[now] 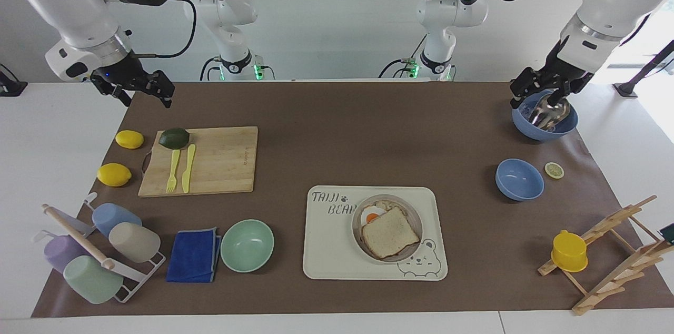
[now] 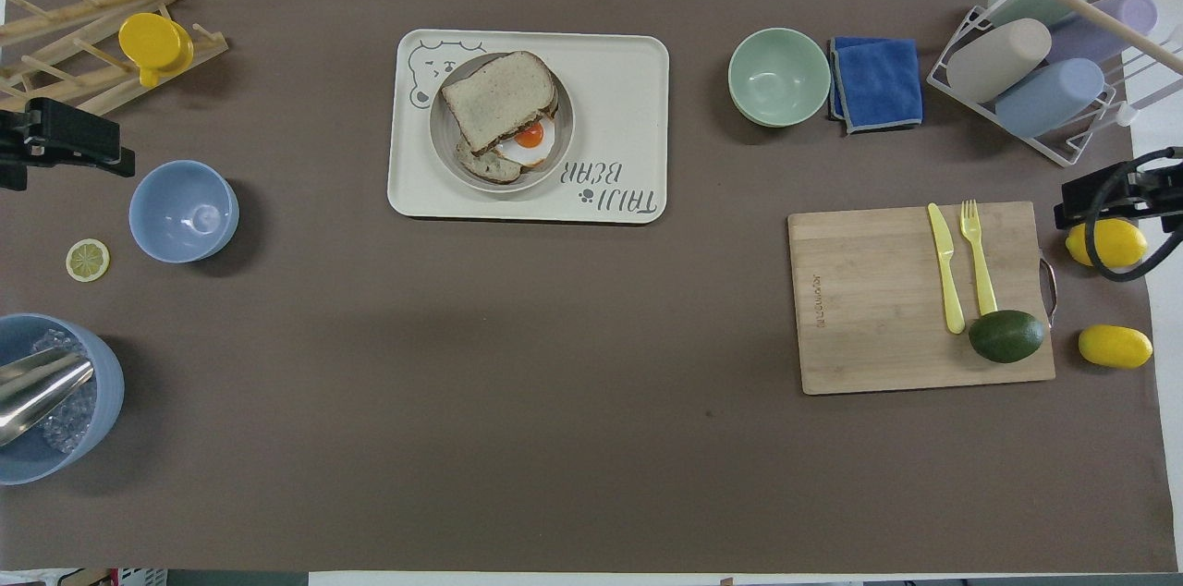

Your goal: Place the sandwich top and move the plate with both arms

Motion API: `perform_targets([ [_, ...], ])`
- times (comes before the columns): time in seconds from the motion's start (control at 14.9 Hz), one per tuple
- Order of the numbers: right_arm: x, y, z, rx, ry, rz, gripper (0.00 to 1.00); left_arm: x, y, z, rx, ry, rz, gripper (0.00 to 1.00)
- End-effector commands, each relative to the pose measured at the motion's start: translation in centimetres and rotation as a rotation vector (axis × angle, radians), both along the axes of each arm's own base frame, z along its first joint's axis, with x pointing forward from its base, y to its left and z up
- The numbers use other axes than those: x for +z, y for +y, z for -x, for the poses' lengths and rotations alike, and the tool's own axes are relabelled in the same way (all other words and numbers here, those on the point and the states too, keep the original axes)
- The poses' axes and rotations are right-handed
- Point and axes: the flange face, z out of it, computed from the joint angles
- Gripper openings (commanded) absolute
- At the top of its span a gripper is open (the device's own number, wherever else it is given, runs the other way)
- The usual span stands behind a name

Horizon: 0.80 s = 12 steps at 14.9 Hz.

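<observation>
Both pincers hang clear of the food: the left pincer (image 1: 545, 92) sits at the upper right of the facing view, up over the blue bowl (image 1: 545, 122) with the metal scoop, while the right pincer (image 1: 141, 90) waits at the upper left, above the brown mat's corner near the cutting board (image 1: 202, 161). Each looks spread and empty, holding nothing. Lower centre of that view, the top slice (image 1: 389, 231) already lies on the egg sandwich, resting on the plate (image 1: 359, 231), which sits on the bear tray (image 1: 326, 249). So the placing seems done, and what is left is probably carrying the plate with two arms. From either pincer the plate lies down-frame and toward the middle; the left pincer looks somewhat closer, the right has the longer reach across the bench (image 1: 368, 134). Being round, the plate has no long axis, so rim grips from its two sides should suit.
</observation>
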Motion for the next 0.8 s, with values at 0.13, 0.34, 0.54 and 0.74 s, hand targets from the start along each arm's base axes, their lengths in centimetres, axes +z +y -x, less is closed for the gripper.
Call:
perform_targets([
  [0.13,0.1,0.0,0.1,-0.016,0.012,-0.001,1.0,-3.6,0.2,3.8,0.005,0.056,-0.032,1.0],
  [0.34,0.0,0.0,0.1,-0.016,0.014,-0.001,1.0,-4.8,0.1,4.0,-0.005,0.024,-0.029,1.0],
  [0.54,0.0,0.0,0.1,-0.016,0.014,-0.001,1.0,-3.5,-0.3,3.5,-0.013,0.011,-0.031,1.0],
  [0.74,0.1,0.1,0.1,-0.014,0.012,-0.001,1.0,-2.4,-0.5,3.0,-0.018,0.038,-0.035,1.0],
])
